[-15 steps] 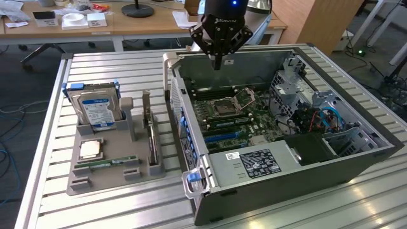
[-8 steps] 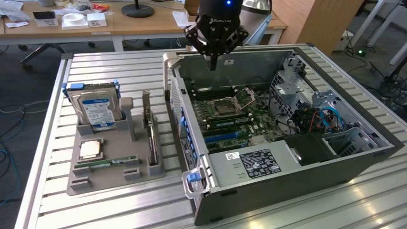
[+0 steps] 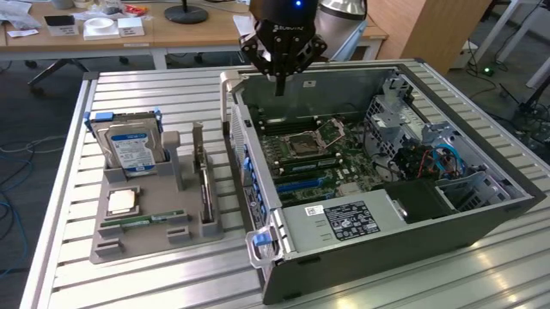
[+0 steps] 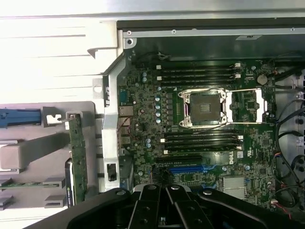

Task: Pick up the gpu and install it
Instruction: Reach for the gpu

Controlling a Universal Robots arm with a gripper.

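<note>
Exterior view: pincer (image 3: 279, 89) pressed together, empty, above case (image 3: 413, 244); gpu (image 3: 203, 183) on edge in tray (image 3: 138, 241), likely light, stiff, fragile, best pinched across its top edge.

So on my slatted metal desk (image 3: 154, 90) there's an open PC case (image 3: 413, 241) lying on its side, green motherboard (image 3: 322, 154) facing up, the CPU socket (image 3: 311, 138) with its metal frame flipped open. Just beside the case, toward the exterior view's left, sits a grey parts holder (image 3: 146, 238). It's got a silver hard drive (image 3: 133, 151) standing upright, a processor chip (image 3: 123, 201) lying flat and a green memory stick (image 3: 142, 221) next to that.
</note>
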